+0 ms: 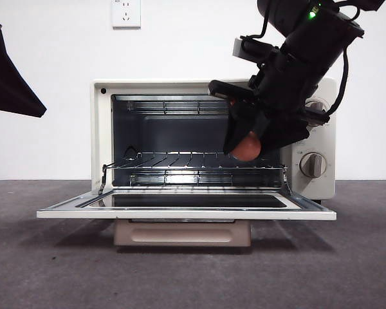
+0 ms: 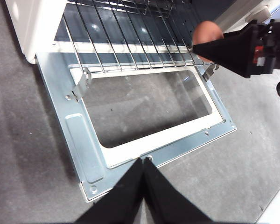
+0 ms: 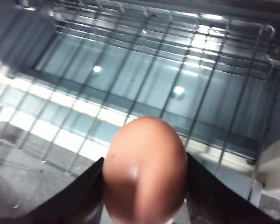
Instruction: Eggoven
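Observation:
The cream toaster oven (image 1: 101, 129) stands open, its glass door (image 1: 186, 201) folded down flat. My right gripper (image 1: 249, 143) is shut on the reddish-brown egg (image 1: 247, 147) and holds it just above the right end of the wire rack (image 1: 180, 159), at the oven mouth. In the right wrist view the egg (image 3: 144, 170) sits between the two jaws over the rack (image 3: 144, 84). My left gripper (image 2: 143, 161) is shut and empty, hovering at the left, in front of the open door (image 2: 84, 140). The left wrist view also shows the egg (image 2: 206, 33) in the other gripper.
Two grey knobs (image 1: 312, 165) sit on the oven's right panel, the upper partly behind the right arm. A dark shape of the left arm (image 1: 9, 74) shows at the upper left. A wall socket (image 1: 126, 13) is on the white wall. Grey table surface (image 1: 51, 264) surrounds the oven.

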{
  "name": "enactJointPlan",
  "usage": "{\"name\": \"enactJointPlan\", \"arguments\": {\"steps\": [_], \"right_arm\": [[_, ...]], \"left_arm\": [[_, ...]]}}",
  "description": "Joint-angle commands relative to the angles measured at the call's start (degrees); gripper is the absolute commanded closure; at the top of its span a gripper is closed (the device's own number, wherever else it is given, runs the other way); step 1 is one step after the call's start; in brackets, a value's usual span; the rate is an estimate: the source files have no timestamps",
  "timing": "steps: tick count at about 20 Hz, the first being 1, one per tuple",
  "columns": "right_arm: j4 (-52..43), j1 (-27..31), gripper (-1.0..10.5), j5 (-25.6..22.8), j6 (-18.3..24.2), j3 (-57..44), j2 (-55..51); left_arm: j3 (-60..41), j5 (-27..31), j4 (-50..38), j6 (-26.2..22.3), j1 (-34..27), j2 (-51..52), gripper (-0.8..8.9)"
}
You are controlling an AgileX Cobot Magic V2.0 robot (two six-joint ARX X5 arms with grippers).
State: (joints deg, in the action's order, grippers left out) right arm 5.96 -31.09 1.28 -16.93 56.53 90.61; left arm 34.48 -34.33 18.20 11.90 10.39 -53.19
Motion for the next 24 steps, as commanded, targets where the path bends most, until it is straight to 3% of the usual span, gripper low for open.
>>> {"name": "enactJointPlan", "arguments": {"steps": [1, 5, 9, 24], "right_arm": [[-0.92, -0.24, 9.4, -0.20, -0.24, 0.90, 2.34], [-1.20, -0.37, 9.3, 0.20, -0.24, 0.90, 3.06], [-1.25, -0.55, 6.8, -1.22, -0.50, 0.90, 3.04], [0.92, -0.79, 5.8, -2.69, -0.66, 1.25, -1.44]], "left_arm": [[0.26, -0.22, -0.42, -0.70, 0.11, -0.24, 8.08], [0.26, -0.22, -0.55, -0.70, 0.11, -0.24, 8.08], [0.26, -0.20, -0.70, -0.70, 0.11, -0.26, 8.08], [0.26, -0.13, -1.55, -0.72, 0.11, -0.42, 8.08]]}}
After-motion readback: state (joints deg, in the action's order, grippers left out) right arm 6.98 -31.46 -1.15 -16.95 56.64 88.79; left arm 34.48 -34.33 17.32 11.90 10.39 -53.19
